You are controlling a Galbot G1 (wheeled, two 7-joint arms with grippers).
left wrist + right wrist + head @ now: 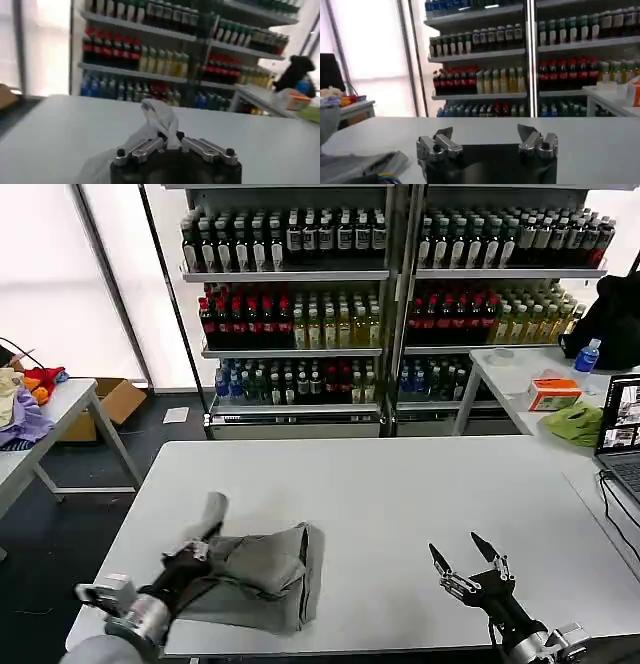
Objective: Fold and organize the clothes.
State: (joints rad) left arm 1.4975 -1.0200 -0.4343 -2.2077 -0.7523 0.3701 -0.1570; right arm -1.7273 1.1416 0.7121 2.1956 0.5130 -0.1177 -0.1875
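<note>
Shirt (262, 574) on table, sleeve pinched in left hand (196, 550)

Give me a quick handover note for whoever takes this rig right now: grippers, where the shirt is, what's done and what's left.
Left gripper: shut on a pinch of the grey shirt, holding that bit of fabric raised above the rest; the left wrist view shows cloth bunched between the fingers.
Right gripper: open, holding nothing, over bare white table on the robot's right, apart from the shirt.
Shirt: near the table's front edge on the robot's left, partly folded into a rough bundle, one part sticking up.
Done: some folds made.
Left: lay the held part down, finish and tidy the fold, then release.
</note>
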